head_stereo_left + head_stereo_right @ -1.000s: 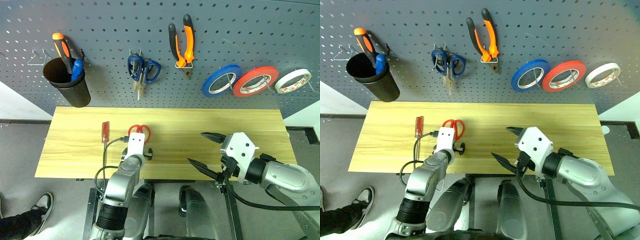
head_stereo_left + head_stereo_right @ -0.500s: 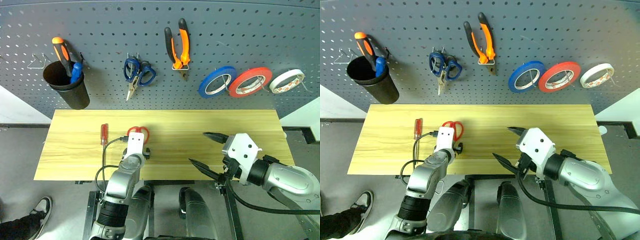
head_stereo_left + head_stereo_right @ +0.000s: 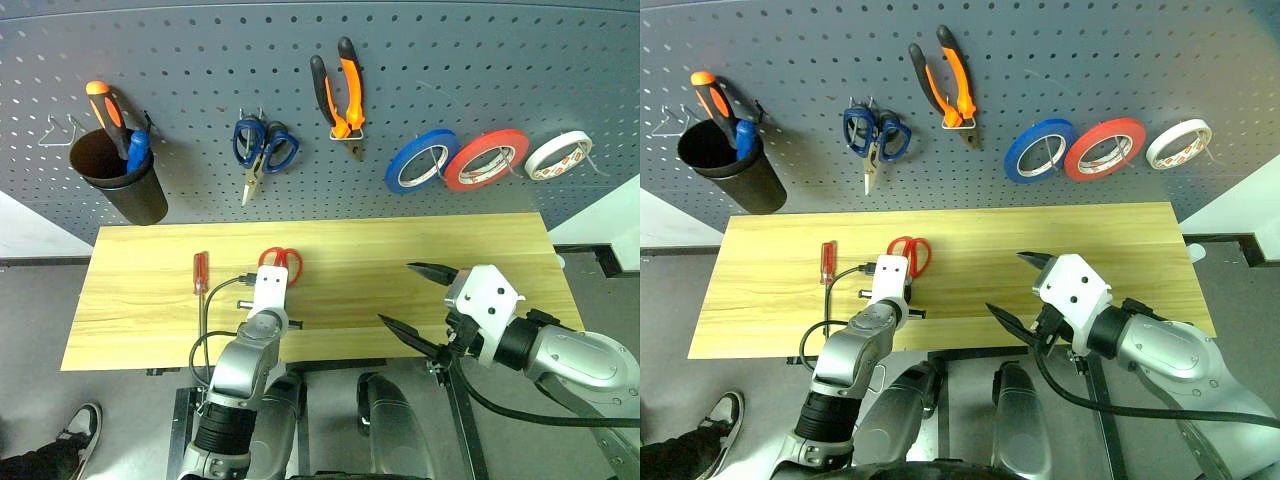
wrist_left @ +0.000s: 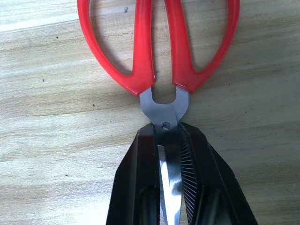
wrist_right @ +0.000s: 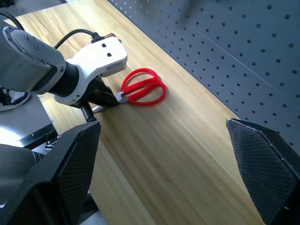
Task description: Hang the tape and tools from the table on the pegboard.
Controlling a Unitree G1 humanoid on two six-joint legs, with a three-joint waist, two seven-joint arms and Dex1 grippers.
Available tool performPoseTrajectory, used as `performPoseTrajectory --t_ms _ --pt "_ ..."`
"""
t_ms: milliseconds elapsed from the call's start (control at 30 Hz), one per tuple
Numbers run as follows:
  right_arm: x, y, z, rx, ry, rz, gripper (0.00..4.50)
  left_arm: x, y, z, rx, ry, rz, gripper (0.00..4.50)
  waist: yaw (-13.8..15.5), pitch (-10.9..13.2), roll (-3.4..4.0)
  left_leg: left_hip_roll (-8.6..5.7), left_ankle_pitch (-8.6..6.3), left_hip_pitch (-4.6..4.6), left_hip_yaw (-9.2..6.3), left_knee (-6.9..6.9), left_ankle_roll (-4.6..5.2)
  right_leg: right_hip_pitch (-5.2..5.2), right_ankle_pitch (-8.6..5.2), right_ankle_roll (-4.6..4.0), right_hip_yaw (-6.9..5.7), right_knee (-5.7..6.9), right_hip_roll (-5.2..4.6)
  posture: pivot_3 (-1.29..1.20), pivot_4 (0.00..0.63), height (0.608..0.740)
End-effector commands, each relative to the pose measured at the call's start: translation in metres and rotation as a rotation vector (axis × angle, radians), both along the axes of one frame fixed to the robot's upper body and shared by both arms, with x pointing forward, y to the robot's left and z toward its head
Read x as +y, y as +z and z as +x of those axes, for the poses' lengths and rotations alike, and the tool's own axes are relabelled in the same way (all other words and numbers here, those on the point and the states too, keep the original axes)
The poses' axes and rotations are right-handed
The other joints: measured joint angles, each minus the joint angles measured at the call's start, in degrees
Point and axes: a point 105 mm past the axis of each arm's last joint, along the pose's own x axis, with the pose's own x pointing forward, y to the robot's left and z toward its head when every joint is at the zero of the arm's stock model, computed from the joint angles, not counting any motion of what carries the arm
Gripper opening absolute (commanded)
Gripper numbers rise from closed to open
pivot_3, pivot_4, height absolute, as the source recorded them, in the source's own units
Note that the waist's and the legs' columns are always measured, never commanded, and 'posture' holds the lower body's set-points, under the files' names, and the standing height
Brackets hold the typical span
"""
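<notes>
Black ribbed fingers [image 4: 190, 173] of the left gripper [image 4: 169, 140] are clamped on the steel blades of the red-handled scissors [image 3: 279, 260], just behind the pivot screw; the scissors lie flat on the table [image 3: 400, 260] with their two smooth plastic loops pointing toward the far edge. On the right, above the tabletop, the right gripper [image 3: 410, 305] hangs in the air with its two pointed, knurled black fingers spread wide apart and nothing between them.

The table is pale yellow wood with long plank grain running left to right. Left of the scissors, apart from them, lies the slim screwdriver [image 3: 199, 272] with a clear red handle, its shaft pointing toward the near edge.

Behind the table stands the pegboard [image 3: 450, 60], a dark grey sheet with even rows of small holes. From left to right it carries a black cup [image 3: 118, 184] holding an orange-and-black screwdriver [image 3: 107, 112], blue-handled scissors [image 3: 258, 148] hanging with blades down, pliers [image 3: 339, 92] with orange-and-black handles resting in a wire hook, then three rings on hooks: a blue roll [image 3: 421, 160], the red tape [image 3: 487, 158] with a whitish core, and a white roll [image 3: 557, 155].
</notes>
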Motion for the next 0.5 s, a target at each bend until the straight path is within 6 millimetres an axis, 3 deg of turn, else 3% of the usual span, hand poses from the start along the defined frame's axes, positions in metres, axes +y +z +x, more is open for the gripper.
performPoseTrajectory --t_ms 33,500 --pt "0.003 0.006 -0.003 -0.039 0.013 -0.01 4.5 0.003 -0.027 -0.016 0.12 0.021 0.019 0.26 0.0 0.0 0.0 0.0 0.0 0.0 0.0 0.0 0.0 0.0 0.0 0.0 0.0 0.0 0.0 -0.05 0.33 0.71" --pt "0.002 0.008 -0.002 -0.049 0.013 -0.008 4.5 -0.009 0.01 -0.001 -0.103 -0.098 0.08 0.26 0.1 0.0 0.02 0.0 -0.01 -0.04 -0.01 -0.05 0.01 0.0 0.0 0.01 -0.01 -0.14 -0.01 -0.05 0.325 0.71"
